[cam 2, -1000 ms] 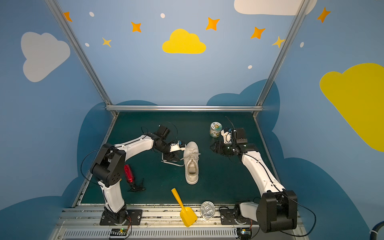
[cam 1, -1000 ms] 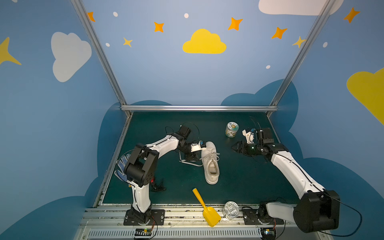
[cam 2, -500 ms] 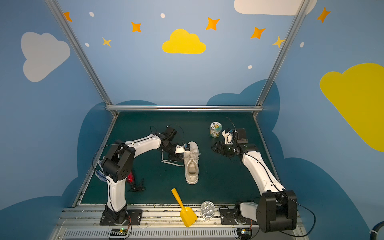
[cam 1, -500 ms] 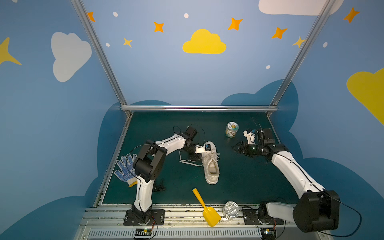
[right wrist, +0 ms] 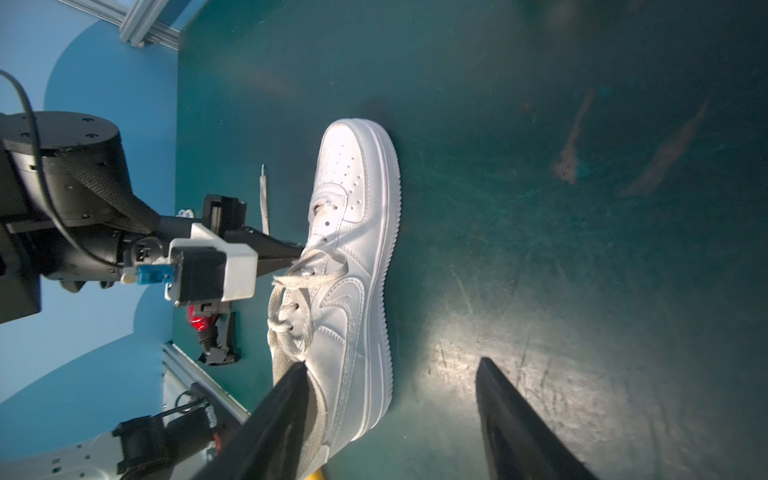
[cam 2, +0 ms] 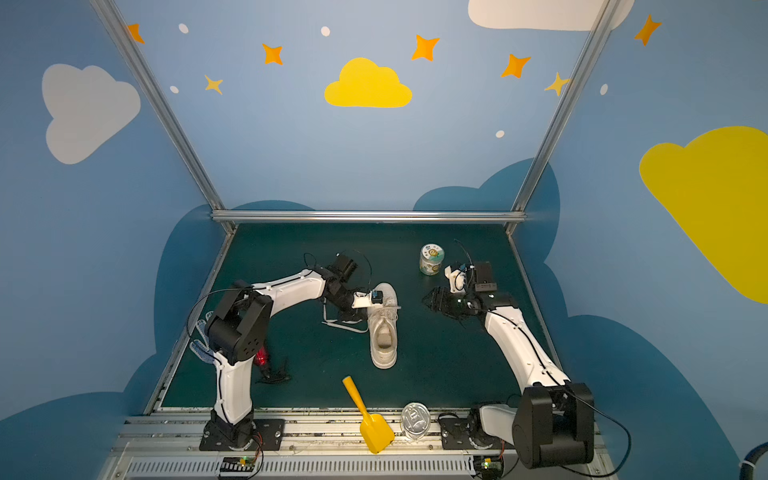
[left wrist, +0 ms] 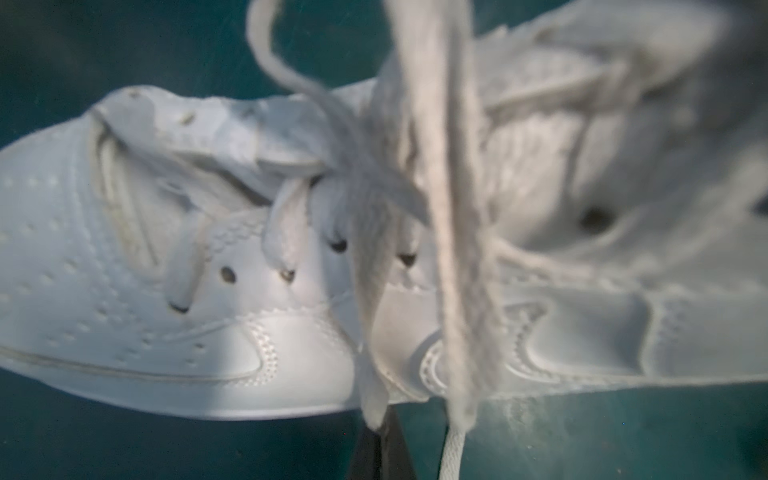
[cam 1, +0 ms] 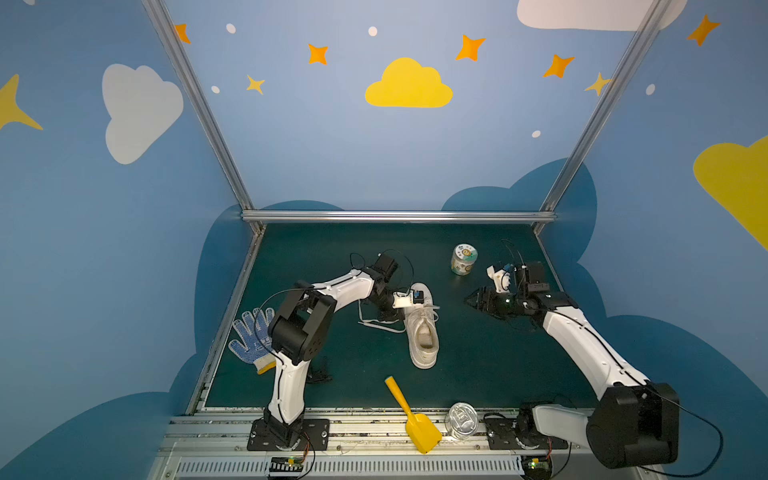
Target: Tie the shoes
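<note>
Dark green worktop (cam 1: pixel 478 365), walled in blue with painted clouds: one white sneaker (cam 1: pixel 424 332) near the middle, upright on its sole, toe toward the back wall. Left tool (right wrist: pixel 296 254) at the sneaker's eyelets, tips pressed together, pinching a lace (left wrist: pixel 370 332). Right tool (cam 1: pixel 469 300) spread wide, holding nothing, well apart on the sneaker's right, near a small jar (cam 1: pixel 464 259).

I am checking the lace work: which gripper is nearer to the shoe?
Left. The left gripper is shut on a lace at the shoe; the right gripper is open, apart on the other side.
</note>
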Robot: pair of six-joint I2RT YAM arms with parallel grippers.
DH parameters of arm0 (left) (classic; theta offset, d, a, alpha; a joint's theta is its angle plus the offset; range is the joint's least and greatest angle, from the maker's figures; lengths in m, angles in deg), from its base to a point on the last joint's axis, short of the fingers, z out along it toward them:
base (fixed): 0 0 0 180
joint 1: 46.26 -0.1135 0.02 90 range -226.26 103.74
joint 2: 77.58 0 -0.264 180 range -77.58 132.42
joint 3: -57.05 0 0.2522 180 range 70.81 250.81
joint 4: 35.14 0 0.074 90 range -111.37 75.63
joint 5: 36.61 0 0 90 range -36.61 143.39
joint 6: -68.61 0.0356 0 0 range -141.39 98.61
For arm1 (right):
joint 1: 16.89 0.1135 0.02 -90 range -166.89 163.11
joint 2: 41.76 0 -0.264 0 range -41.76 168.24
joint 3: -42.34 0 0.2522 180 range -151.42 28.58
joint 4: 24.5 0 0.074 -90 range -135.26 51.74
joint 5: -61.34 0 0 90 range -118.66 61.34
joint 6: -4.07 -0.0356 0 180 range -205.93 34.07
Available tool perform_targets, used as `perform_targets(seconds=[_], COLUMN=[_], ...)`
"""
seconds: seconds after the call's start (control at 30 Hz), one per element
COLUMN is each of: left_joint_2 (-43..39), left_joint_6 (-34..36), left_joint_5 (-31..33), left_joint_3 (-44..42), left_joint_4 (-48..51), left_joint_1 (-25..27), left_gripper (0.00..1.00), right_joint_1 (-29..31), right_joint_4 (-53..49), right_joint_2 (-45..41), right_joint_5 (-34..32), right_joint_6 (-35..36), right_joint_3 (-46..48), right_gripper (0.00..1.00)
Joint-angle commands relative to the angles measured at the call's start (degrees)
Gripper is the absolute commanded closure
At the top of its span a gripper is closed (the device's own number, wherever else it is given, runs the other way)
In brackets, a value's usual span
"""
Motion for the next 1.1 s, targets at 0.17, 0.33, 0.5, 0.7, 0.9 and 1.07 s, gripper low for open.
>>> perform_targets(seconds=[0.17, 0.33, 0.5, 0.7, 0.9, 1.07], left_joint_2=[-6.53, -9.17, -11.74, -14.13, -15.46, -16.07], left_joint_6=[-0.99, -0.81, -0.09, 1.07, 1.55, 1.94], left_joint_5=[1.35, 1.28, 2.61, 3.32, 4.02, 4.26], left_joint_3=[-2.68, -2.95, -3.56, -3.65, -3.74, -3.61], left_joint_4=[-2.89, -2.56, -2.01, -0.74, -0.87, -1.21], left_joint_1=[0.11, 0.22, 0.35, 1.0, 2.31, 3.25], left_gripper=[0.97, 0.97, 0.97, 0.97, 0.97, 0.97], right_joint_1=[-0.01, 0.6, 1.89, 3.72, 5.5, 7.01], right_joint_4=[10.03, 15.51, 21.14, 27.86, 33.91, 36.65], right_joint_2=[0.14, 2.19, 4.44, 8.78, 12.39, 13.54], right_joint_5=[10.11, 13.88, 16.52, 19.19, 21.83, 23.03], right_joint_6=[-9.25, -13.12, -16.66, -21.01, -24.31, -26.03], right_joint_3=[8.78, 11.58, 15.08, 16.15, 16.31, 16.24], right_gripper=[0.43, 0.47, 0.52, 0.72, 0.82, 0.84])
